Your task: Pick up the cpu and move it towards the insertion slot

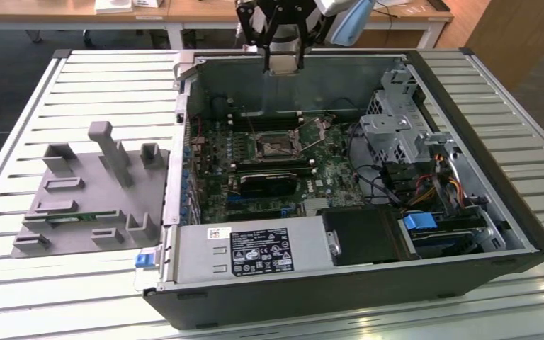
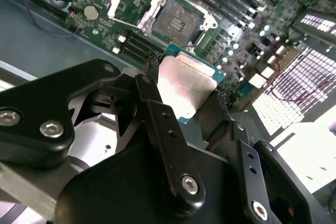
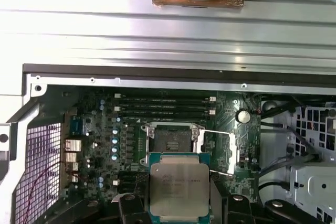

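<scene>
The cpu (image 2: 185, 85) is being gripped by its edges, jaws of the gripper (image 2: 184, 87) closed on it, keeping it flat; it is being held above the far side of the case, short of the insertion slot (image 3: 172, 139), whose bracket is standing open to receive it.

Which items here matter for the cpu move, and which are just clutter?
In play:
- cpu, gripped in the tool
- slot, bracket swung open, above the board

Lying about:
- grey tray beside the case
- power supply
- drive cage
- memory slots
</scene>
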Motion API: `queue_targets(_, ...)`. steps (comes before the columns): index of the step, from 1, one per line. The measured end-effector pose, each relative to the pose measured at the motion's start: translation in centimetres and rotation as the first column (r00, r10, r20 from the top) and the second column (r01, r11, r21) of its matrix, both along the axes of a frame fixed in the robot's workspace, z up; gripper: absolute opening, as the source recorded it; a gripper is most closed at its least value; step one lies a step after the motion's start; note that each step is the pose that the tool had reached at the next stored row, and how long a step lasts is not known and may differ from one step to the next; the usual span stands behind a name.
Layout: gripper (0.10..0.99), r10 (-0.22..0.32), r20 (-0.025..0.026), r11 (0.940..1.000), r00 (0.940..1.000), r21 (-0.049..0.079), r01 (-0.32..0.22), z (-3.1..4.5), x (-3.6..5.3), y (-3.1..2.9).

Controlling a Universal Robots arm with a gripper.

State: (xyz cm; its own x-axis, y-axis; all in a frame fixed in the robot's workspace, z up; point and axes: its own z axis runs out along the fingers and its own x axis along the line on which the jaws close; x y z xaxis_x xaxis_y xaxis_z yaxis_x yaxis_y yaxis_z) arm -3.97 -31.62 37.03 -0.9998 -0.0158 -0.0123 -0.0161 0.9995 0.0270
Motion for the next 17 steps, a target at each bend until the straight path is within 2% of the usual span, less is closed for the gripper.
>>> queue_targets(2, 0.537, 0.0, -0.0011, 1.0, 1.0, -0.001, 0.0, -0.05, 0.1, 0.35)
queue_targets(10, 0.537, 0.0, -0.0013, 1.0, 1.0, -0.001, 0.0, -0.13, 0.33, 1.14)
queue_targets(17, 0.537, 0.0, -0.0013, 1.0, 1.0, -0.001, 0.0, -0.18, 0.4, 1.2)
